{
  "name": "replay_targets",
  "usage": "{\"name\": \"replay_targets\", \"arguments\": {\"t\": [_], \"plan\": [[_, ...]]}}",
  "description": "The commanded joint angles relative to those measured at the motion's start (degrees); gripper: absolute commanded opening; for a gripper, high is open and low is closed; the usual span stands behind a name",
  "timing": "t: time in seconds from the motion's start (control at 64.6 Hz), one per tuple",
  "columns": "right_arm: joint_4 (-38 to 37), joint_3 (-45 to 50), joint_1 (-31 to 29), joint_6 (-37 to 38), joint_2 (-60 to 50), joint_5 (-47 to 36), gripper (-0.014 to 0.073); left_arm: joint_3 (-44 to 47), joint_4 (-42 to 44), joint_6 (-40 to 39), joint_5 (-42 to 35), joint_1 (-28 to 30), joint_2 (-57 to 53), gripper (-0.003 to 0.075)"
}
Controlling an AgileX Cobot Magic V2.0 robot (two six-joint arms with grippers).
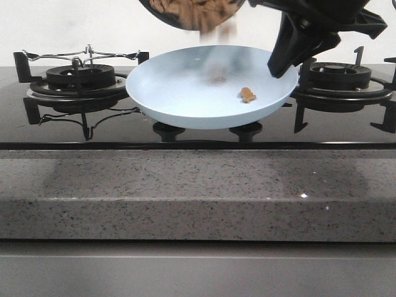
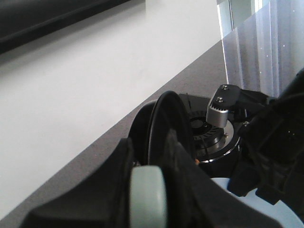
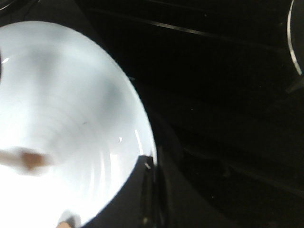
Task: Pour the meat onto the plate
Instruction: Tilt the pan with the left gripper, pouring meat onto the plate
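I'm in the middle of the pour. The black pan (image 1: pixel 193 13) is tipped at the top of the front view, above the far side of the plate (image 1: pixel 185 99), and the meat (image 1: pixel 192 9) sits heaped at its lowered lip. A blurred streak below the lip is chips in the air, and one chip (image 1: pixel 247 94) already lies on the plate, right of centre.

The plate rests on the stove between the two burners (it looks steady, the right gripper holds it). The right arm's dark gripper body (image 1: pixel 309 34) hangs over the plate's right rim; its jaws are closed on the rim. The left gripper's jaws I cannot read: its wrist view is crowded with dark shapes close to the lens.

To do this well I would tilt slowly, keep the lip over the plate's middle, not its far edge, and let the heap slide off in a thin stream so that nothing bounces onto the stove
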Motion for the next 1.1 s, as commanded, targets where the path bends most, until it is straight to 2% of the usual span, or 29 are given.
{"name": "replay_targets", "arguments": {"t": [0.0, 0.217, 0.526, 0.635, 0.774, 0.991, 1.084], "plan": [[0.4, -1.6, 0.0, -0.4, -1.9, -2.8, -0.0069, -1.9, -2.2, 5.7, -2.7, -0.9, -2.0, -0.0020], [0.4, -1.6, 0.0, -0.4, -1.9, -2.8, -0.0069, -1.9, -0.9, 10.8, -1.8, -0.9, -2.0, -0.0020], [0.4, -1.6, 0.0, -0.4, -1.9, -2.8, -0.0069, -1.9, -1.9, 10.4, -1.2, -0.9, -2.0, -0.0020], [0.4, -1.6, 0.0, -0.4, -1.9, -2.8, -0.0069, -1.9, -5.2, 3.7, -3.8, 0.5, -2.0, -0.0020], [0.4, -1.6, 0.0, -0.4, -1.9, -2.8, -0.0069, -1.9, -6.7, -6.7, -6.7, 5.3, -1.9, -0.0020], [0.4, -1.6, 0.0, -0.4, -1.9, -2.8, -0.0069, -1.9, -9.9, -28.8, -4.9, 19.4, -1.0, -0.0020], [0.4, -1.6, 0.0, -0.4, -1.9, -2.8, -0.0069, -1.9, -12.6, -33.0, -1.3, 25.2, 0.0, -0.0020]]}}
